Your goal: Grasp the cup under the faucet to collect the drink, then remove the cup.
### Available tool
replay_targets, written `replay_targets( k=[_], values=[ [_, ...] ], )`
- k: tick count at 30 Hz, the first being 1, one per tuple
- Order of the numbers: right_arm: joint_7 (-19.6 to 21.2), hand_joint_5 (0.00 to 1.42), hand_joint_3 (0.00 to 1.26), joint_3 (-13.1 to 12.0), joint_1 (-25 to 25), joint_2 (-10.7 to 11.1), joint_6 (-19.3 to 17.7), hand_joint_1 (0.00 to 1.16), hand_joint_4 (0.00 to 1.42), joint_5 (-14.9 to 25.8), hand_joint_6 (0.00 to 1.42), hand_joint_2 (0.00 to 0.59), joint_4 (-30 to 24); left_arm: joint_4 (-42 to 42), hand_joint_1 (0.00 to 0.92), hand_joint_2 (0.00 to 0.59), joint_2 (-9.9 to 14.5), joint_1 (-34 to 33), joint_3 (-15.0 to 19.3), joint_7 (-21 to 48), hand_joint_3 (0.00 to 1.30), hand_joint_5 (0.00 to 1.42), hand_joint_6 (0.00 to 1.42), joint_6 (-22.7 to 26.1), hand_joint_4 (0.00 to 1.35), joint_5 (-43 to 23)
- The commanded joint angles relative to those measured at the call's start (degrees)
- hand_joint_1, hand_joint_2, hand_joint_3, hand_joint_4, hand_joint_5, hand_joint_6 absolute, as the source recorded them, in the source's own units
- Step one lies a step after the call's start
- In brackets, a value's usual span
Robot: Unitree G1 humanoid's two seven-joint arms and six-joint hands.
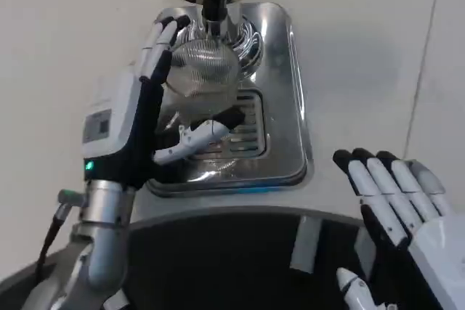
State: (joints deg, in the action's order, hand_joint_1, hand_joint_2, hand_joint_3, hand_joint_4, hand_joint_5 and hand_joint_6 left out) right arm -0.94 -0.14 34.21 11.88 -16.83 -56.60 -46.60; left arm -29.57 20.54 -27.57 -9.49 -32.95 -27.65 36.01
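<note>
Head view
Writing: a small grey label panel sits on the back of the left hand [134,117]; its print is too small to read. No brand can be read on the dispenser.
Indicator: a green light glows at the left wrist, just below the label panel.
Left arm: the silver forearm rises from the lower left corner, a cable running along its outer side.
Left hand pose: stretched forward over the tray [290,143], white back turned to the picture's left, fingers pointing up toward the faucet [214,1].
Left hand fingers: wrapped round the left side of the cup [202,70], fingertips at its far rim, thumb reaching across below the cup toward the grille; the hand grips the cup.
Cup: clear and ribbed, raised above the tray directly under the black faucet, its mouth facing up, held in the left hand.
Tray: shiny steel, rectangular, with a slotted grille near its middle; it rests on the white table [378,49].
Right hand pose: low at the right edge [403,215], well apart from the tray, palm side down, black-tipped fingers pointing up and left.
Right hand fingers: extended and spread, holding nothing.
Foreground: the robot's dark curved body edge spans the bottom of the picture.
</note>
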Motion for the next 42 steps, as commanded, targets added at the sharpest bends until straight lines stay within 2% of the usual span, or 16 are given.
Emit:
replay_targets(
  k=[1, 4, 7, 10, 14, 18, 21, 24, 28, 31, 36, 39, 42],
  values=[
    [-1.85, 0.0, 0.0, -0.1, -2.76, -0.43, 1.91, 0.0, 0.0, 3.69, 0.0, 0.586, 0.13, 12.17, 0.023, 0.014, 5.89, 10.16, 3.8, 1.11, 0.11, 0.24, 0.22, 0.07, 0.0, 1.26],
    [-3.74, 0.0, 0.0, -0.44, -5.07, -0.58, 3.97, 0.0, 0.0, 7.79, 0.0, 0.586, -0.41, 20.93, 0.072, 0.049, 9.13, 20.32, 7.14, 4.02, 0.08, 0.19, 0.18, 0.07, 0.0, 0.38],
    [-5.94, 0.0, 0.0, -0.3, -7.49, -1.17, 6.34, 0.0, 0.0, 11.49, 0.0, 0.586, -1.87, 25.77, 0.103, 0.052, 10.38, 27.36, 9.51, 5.43, 0.06, 0.17, 0.16, 0.12, 0.0, 0.33],
    [-8.94, 0.0, 0.0, 0.71, -11.09, -2.1, 9.84, 0.0, 0.0, 15.12, 0.0, 0.586, -3.93, 29.37, 0.105, 0.053, 10.49, 34.59, 12.47, 6.72, 0.05, 0.17, 0.16, 1.04, 0.0, -0.22],
    [-12.64, 0.0, 0.0, 2.21, -16.01, -3.57, 14.86, 0.0, 0.0, 19.76, 0.0, 0.586, -5.89, 32.88, 0.117, 0.062, 8.69, 39.92, 14.98, 7.75, 0.03, 0.14, 0.14, 3.0, 0.0, -0.3],
    [-15.17, 0.0, 0.0, 3.21, -20.72, -4.44, 19.44, 0.0, 0.0, 23.66, 0.0, 0.586, -7.04, 35.24, 0.124, 0.064, 7.19, 42.67, 15.4, 8.5, 0.02, 0.13, 0.13, 3.96, 0.0, 0.39],
    [-16.64, 0.0, 0.0, 2.78, -24.6, -5.13, 23.46, 0.0, 0.0, 28.22, 0.0, 0.586, -7.16, 36.83, 0.124, 0.064, 6.18, 44.6, 15.1, 9.42, 0.02, 0.13, 0.12, 4.33, 0.0, 0.93],
    [-17.22, 0.0, 0.0, 1.86, -27.49, -4.63, 26.19, 0.0, 0.0, 31.7, 0.0, 0.586, -6.97, 37.6, 0.125, 0.066, 5.52, 45.61, 15.06, 10.59, 0.01, 0.1, 0.12, 4.37, 0.0, 0.71],
    [-18.62, 0.0, 0.0, -0.51, -34.71, -3.81, 32.39, 0.0, 0.0, 38.49, 0.0, 0.586, -4.85, 37.73, 0.125, 0.067, 5.17, 46.19, 15.38, 12.06, 0.01, 0.07, 0.1, 3.88, 0.0, -0.2],
    [-19.39, 0.0, 0.0, -0.76, -41.52, -3.16, 36.78, 0.01, 0.0, 42.18, 0.0, 0.586, -2.57, 38.11, 0.125, 0.067, 5.13, 46.75, 15.76, 12.21, 0.0, 0.07, 0.09, 3.75, 0.0, 0.19],
    [-21.62, 0.0, 0.0, -1.37, -51.04, 0.19, 41.37, 0.01, 0.0, 47.99, 0.0, 0.586, 2.14, 37.97, 0.125, 0.067, 5.08, 47.48, 15.98, 12.42, 0.0, 0.07, 0.09, 3.68, 0.0, 0.18],
    [-21.88, 0.0, 0.0, -1.39, -55.79, 0.64, 42.8, 0.0, 0.0, 51.47, 0.0, 0.586, 5.3, 37.93, 0.125, 0.067, 5.06, 47.66, 16.14, 12.36, 0.0, 0.06, 0.09, 3.66, 0.0, 0.29],
    [-21.7, 0.0, 0.0, -0.6, -57.84, 0.59, 43.27, 0.0, 0.0, 53.88, 0.0, 0.586, 7.33, 37.88, 0.12, 0.069, 5.15, 47.54, 16.28, 12.32, 0.0, 0.06, 0.09, 3.79, 0.0, 0.5]
  ],
)
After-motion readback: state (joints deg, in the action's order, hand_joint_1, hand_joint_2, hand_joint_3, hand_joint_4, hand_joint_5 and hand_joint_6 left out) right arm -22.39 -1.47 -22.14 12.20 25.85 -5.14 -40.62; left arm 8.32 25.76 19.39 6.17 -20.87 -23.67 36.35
